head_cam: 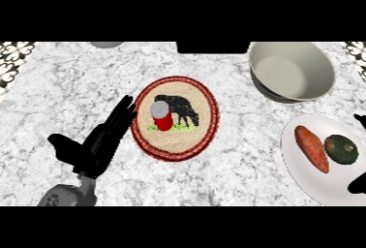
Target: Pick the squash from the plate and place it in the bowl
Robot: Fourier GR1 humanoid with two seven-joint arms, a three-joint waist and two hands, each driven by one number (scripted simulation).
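Kitchen; marble counter (71, 92) bearing bowl (304, 85) and plate (314, 186).

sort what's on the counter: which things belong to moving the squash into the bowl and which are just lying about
For the job: squash, white plate under it, bowl.
Lying about: sweet potato on the same plate, red can, round placemat beneath the can.

Right robot hand (359, 119): far right of the round mat (175, 141); only two dark parts show at the edge.
Plate (304, 183): right of the mat; its right side is cropped.
Grey object (107, 44): above-left of the mat; a sliver, unidentifiable.
Black object (213, 48): above the mat; cropped, unidentifiable.
Left forearm (68, 196): below-left of the mat; cut off.
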